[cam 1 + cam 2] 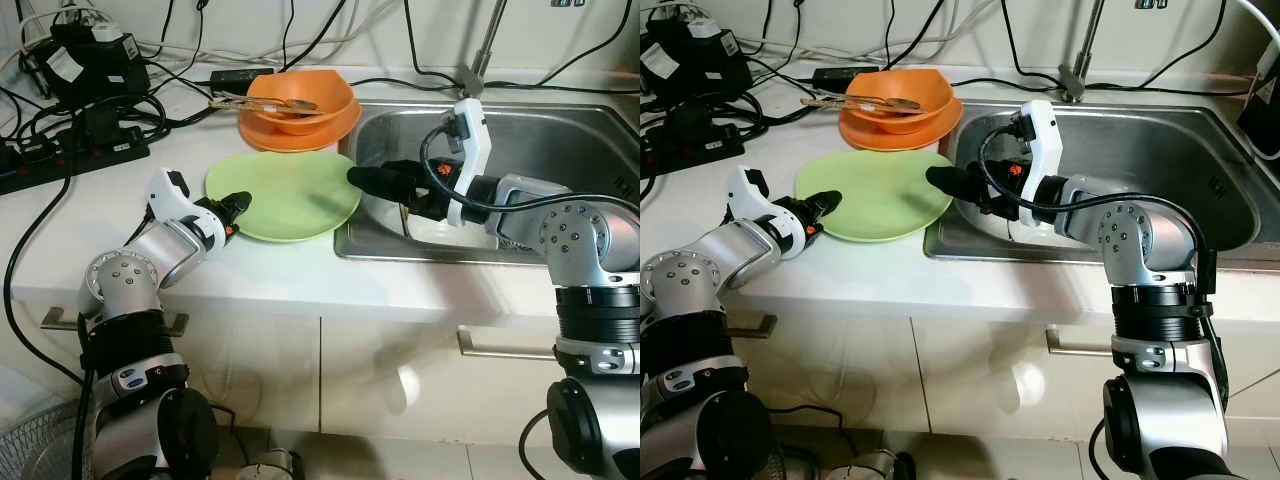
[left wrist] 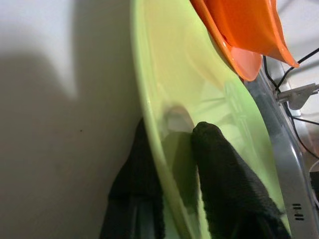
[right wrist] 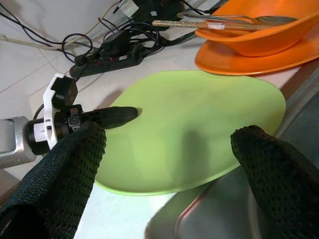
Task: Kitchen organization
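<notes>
The green plate (image 1: 285,195) lies flat on the white tabletop (image 1: 250,275), its far edge just beside the steel sink (image 1: 560,140). The left claw (image 1: 237,207) is clamped on the plate's near-left rim — 1 finger above, 1 below. The right claw (image 1: 375,180) hovers at the plate's sink-side edge, its 2 fingers spread apart. Behind the plate sits an orange bowl (image 1: 300,100) on an orange plate (image 1: 300,130).

The two head cameras look forward and down from above at the desk (image 1: 300,290) and sink (image 1: 1160,140), sharing nearly the same scene. The left wrist camera sits very close to the green plate (image 2: 199,99), along its rim. The right wrist camera faces across that plate toward the left claw (image 3: 117,115).
</notes>
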